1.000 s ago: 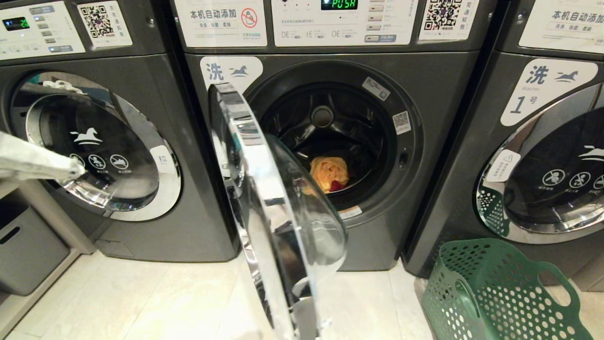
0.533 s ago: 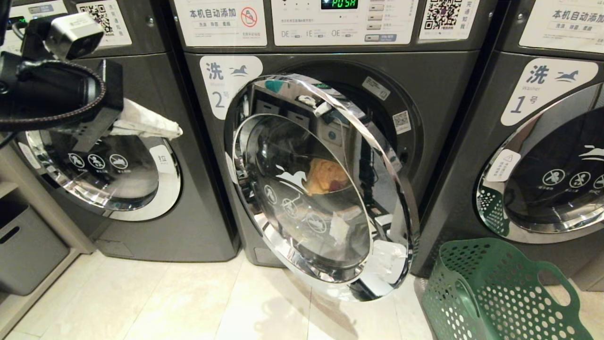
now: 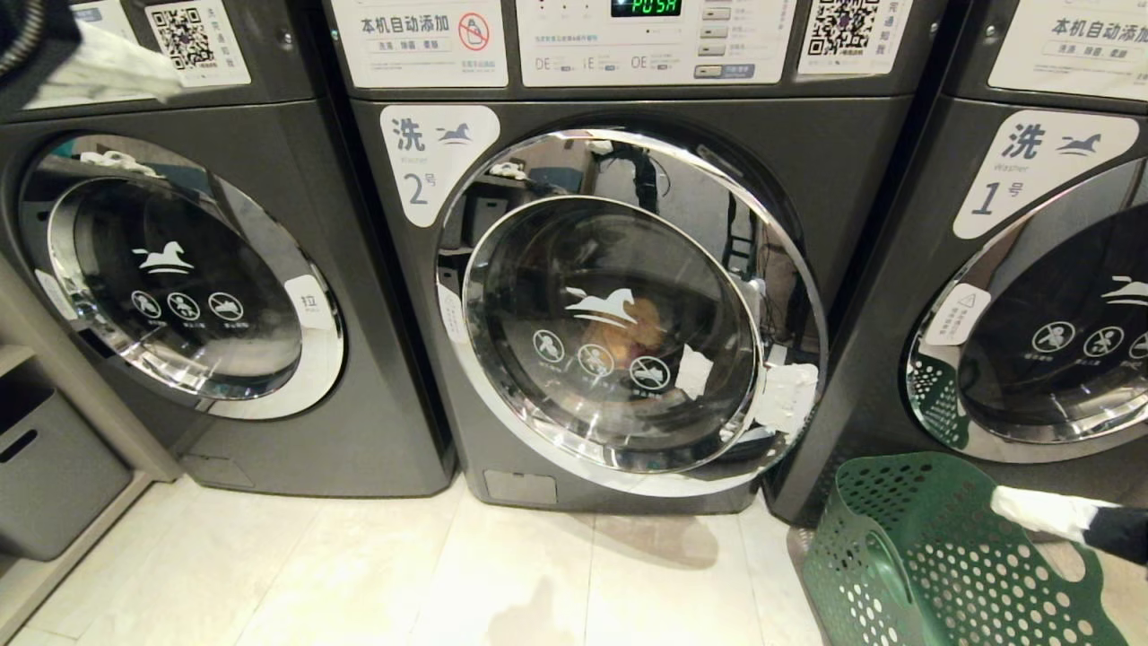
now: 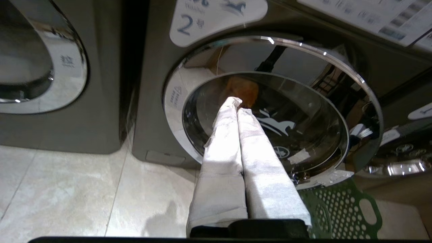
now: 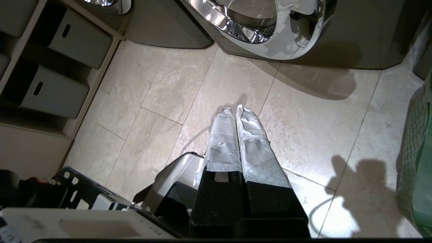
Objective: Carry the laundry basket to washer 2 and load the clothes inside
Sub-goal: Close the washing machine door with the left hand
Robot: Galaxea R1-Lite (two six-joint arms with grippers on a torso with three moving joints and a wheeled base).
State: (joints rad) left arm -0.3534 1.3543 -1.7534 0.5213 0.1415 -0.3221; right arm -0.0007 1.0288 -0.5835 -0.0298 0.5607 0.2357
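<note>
Washer 2 (image 3: 430,152) stands in the middle, its chrome-ringed glass door (image 3: 619,305) swung against the front; whether it is latched I cannot tell. Orange clothes (image 3: 628,332) show through the glass inside the drum. The green laundry basket (image 3: 933,565) sits on the floor at the lower right, and its visible part holds nothing. My left gripper (image 3: 152,81) is shut and empty, high at the upper left. In the left wrist view the left gripper (image 4: 236,103) points toward the door (image 4: 270,111). My right gripper (image 3: 1000,502) is shut and empty above the basket's rim.
Washer 1 (image 3: 1031,170) stands to the right, just behind the basket. Another grey washer (image 3: 179,278) stands to the left. Grey storage bins (image 3: 45,467) sit in a shelf at the far left. Beige tiled floor (image 3: 359,574) lies in front, with my own base (image 5: 101,202) on it.
Washer 2's door has swung from wide open to against the front. My left gripper rose to the upper left corner. My right gripper came into view over the basket.
</note>
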